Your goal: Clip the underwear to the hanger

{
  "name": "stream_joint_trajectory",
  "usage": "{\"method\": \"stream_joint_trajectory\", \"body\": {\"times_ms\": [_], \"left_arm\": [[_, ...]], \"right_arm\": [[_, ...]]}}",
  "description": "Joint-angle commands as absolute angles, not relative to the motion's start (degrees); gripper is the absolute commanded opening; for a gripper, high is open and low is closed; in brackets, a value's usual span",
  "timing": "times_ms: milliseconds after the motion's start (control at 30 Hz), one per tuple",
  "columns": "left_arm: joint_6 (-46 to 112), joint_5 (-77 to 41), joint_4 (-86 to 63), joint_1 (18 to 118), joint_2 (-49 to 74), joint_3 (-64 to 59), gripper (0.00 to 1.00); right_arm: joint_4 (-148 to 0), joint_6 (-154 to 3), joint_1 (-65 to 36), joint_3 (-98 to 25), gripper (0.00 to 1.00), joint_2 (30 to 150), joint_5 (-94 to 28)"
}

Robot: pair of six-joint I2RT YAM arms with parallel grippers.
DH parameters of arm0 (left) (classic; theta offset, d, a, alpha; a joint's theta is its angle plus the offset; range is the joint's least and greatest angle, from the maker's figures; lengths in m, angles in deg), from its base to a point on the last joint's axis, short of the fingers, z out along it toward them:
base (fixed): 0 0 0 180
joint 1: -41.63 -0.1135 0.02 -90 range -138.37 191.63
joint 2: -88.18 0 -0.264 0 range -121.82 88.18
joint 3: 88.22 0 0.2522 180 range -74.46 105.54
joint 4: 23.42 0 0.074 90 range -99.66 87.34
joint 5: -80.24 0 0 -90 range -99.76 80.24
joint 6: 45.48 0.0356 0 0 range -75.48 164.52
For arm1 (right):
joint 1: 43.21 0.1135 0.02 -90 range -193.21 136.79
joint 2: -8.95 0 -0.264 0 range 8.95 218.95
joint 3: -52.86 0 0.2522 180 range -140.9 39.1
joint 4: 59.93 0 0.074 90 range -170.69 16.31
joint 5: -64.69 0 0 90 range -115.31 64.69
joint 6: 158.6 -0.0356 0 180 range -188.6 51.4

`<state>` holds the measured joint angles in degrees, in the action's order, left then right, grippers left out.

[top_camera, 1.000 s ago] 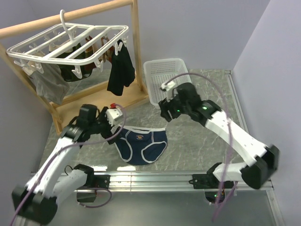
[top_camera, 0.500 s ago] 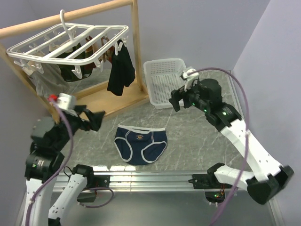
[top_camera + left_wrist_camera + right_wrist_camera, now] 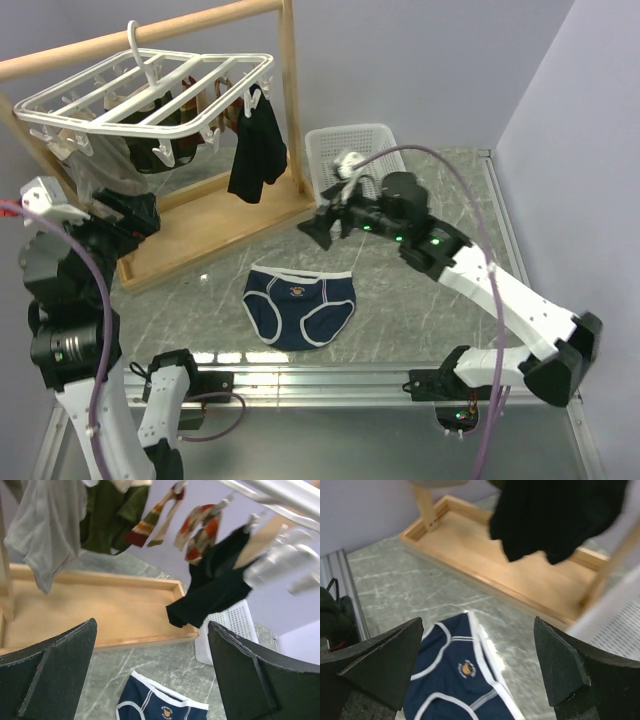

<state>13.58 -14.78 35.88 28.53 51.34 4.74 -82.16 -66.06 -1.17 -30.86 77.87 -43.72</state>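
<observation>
The navy underwear [image 3: 300, 305] with white trim lies flat on the marble table, and nothing holds it. It also shows in the left wrist view [image 3: 160, 705] and the right wrist view [image 3: 455, 680]. The white grid hanger [image 3: 150, 95] hangs by its hook from the wooden rail, with several garments clipped under it; its blurred bars show in the left wrist view [image 3: 280, 492]. My left gripper [image 3: 132, 215] is open and empty, raised at the left beside the stand [image 3: 152, 625]. My right gripper [image 3: 322, 228] is open and empty, above the table just beyond the underwear [image 3: 479, 622].
A wooden rail stand with a tray base [image 3: 215, 225] fills the back left. A black garment [image 3: 257, 150] hangs off the hanger's right end. A white mesh basket [image 3: 350, 165] stands at the back, right of the stand's post. Walls close in on the left, back and right.
My left arm has lifted and swung back to the left, beside the stand. My right gripper has moved left from the basket toward the stand's foot. The underwear has not moved.
</observation>
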Motion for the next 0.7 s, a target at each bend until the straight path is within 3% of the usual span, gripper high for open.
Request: {"method": "stream_joint_trajectory", "body": {"times_ms": [0, 267, 500, 667], "left_arm": [[11.2, -14.4, 36.0, 25.5, 46.0, 9.3, 0.99], [23.1, -15.2, 41.8, 24.4, 32.1, 28.2, 0.98], [29.7, -17.3, 40.0, 23.4, 27.3, 30.1, 0.97], [32.0, -23.3, 40.5, 16.9, 26.5, 31.4, 0.94]], "right_arm": [[-74.2, -64.4, 5.8, -35.5, 0.98, 82.7, -38.3], [-70.4, -60.1, 15.7, -42.3, 0.99, 91.8, -33.8], [-67.5, -65.6, 16.6, -48.1, 1.00, 97.5, -38.4], [-66.1, -68.4, 17.1, -51.7, 0.99, 101.7, -39.6]]}}
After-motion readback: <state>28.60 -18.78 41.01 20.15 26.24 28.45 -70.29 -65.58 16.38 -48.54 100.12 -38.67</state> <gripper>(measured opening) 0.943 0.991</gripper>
